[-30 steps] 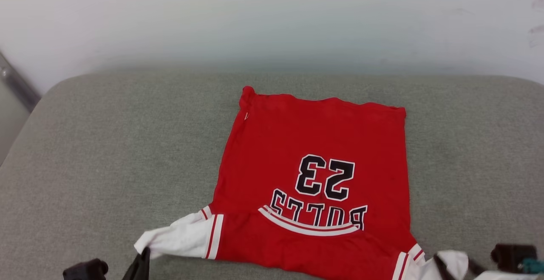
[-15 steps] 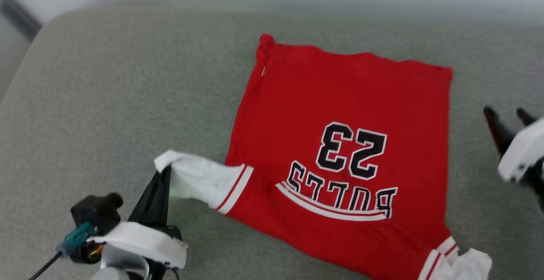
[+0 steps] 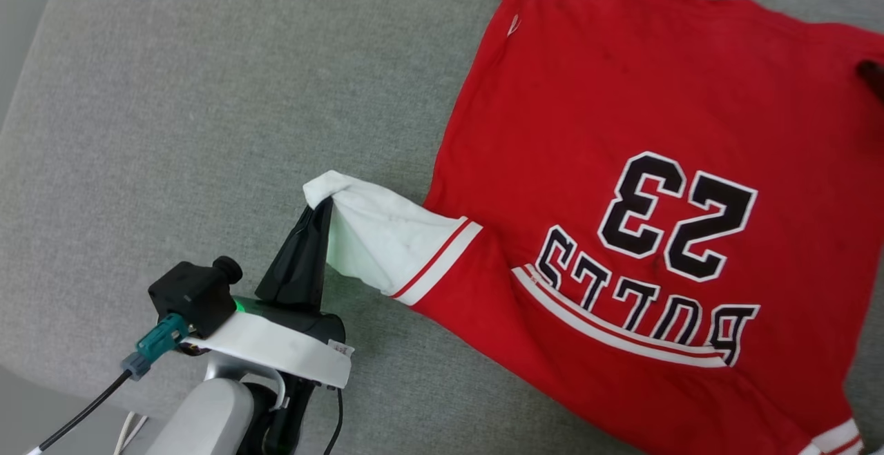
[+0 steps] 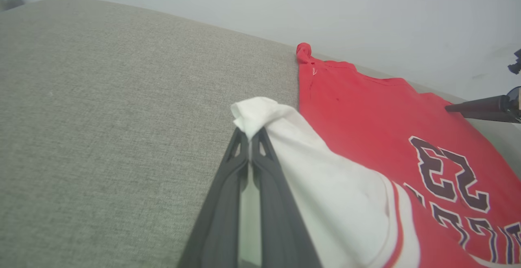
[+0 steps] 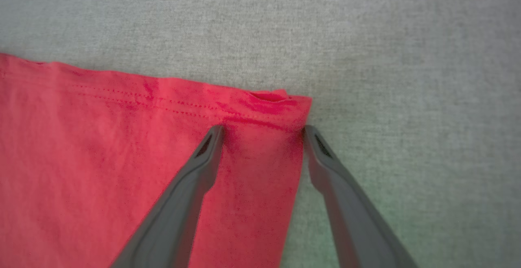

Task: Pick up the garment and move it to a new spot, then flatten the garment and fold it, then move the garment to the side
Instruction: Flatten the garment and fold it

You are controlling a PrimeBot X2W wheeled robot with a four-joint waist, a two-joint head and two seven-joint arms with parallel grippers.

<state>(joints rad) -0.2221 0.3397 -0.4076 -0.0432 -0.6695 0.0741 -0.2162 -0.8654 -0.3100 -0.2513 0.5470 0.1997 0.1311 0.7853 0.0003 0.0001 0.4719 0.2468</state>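
grey woven fabric tabletop [image 3: 173,96] with rounded edges, plain pale wall [image 4: 285,7] behind it. the garment [image 3: 621,96] lies flat across the right of the head view. it's red jersey knit with "bulls" and "23" in black white-edged block letters, upside down. the left hand [image 3: 319,206], lower left, is pinching the white sleeve [image 3: 387,234] tip. the right hand [image 5: 262,131] is spread wide at the stitched hem corner.

The garment [image 3: 621,117] lies on the cushion [image 3: 173,96], right of the left end effector [image 3: 322,204].

Head camera downward, wrist cameras close, garment [image 3: 621,96] shared
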